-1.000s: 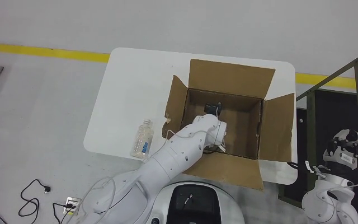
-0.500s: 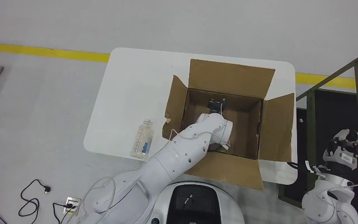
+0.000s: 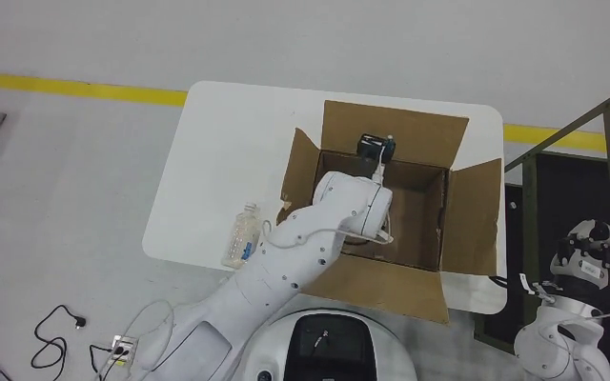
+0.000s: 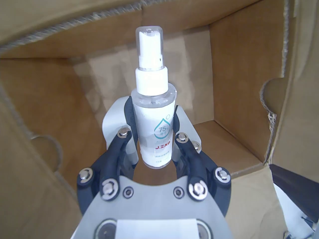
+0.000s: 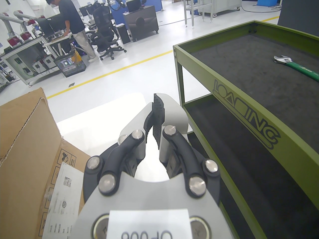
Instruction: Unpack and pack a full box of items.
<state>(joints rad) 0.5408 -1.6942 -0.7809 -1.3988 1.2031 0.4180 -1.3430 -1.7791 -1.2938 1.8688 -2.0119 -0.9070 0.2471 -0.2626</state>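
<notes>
Cardboard box (image 3: 472, 214) stands open on the white counter (image 3: 229, 143), flaps spread, in the top view. The left hand (image 3: 375, 148) is at the box's far wall, and a clear plastic bottle (image 3: 242, 236) lies on the counter near the left flap. Left wrist view — the left hand grips a small spray bottle (image 4: 151, 95) by its body, capped nozzle pointing away from the wrist, bare box walls behind. Right wrist view — the right hand (image 5: 155, 118) has its fingers pressed together on nothing, beside a green cart (image 5: 239, 93) carrying a wrench (image 5: 296, 67).
</notes>
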